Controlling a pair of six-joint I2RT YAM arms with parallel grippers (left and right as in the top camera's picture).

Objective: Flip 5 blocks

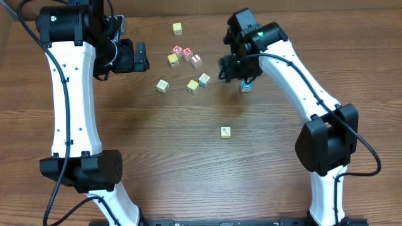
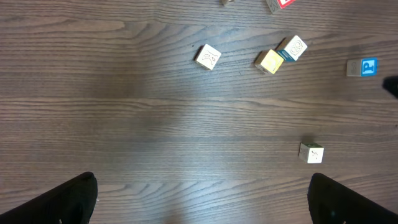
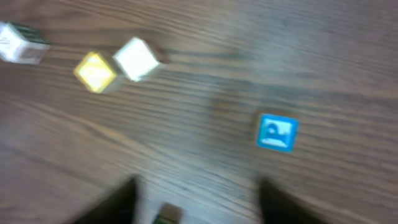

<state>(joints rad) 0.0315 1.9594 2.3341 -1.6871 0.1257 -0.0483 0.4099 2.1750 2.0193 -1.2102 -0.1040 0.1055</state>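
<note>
My right end effector (image 3: 198, 190) hangs spread and empty just short of the blue block (image 3: 277, 132), so I'd centre over it and pinch opposite faces squarely.

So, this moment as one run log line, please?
left gripper: open | right gripper: open, empty | small wooden blue-faced cube: not gripped

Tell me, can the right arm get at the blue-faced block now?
Probably yes. The blue-faced block lies alone just ahead of the right pincer, whose jaws stand apart, holding nothing; the yellow cube and pale cube sit well aside.
</note>
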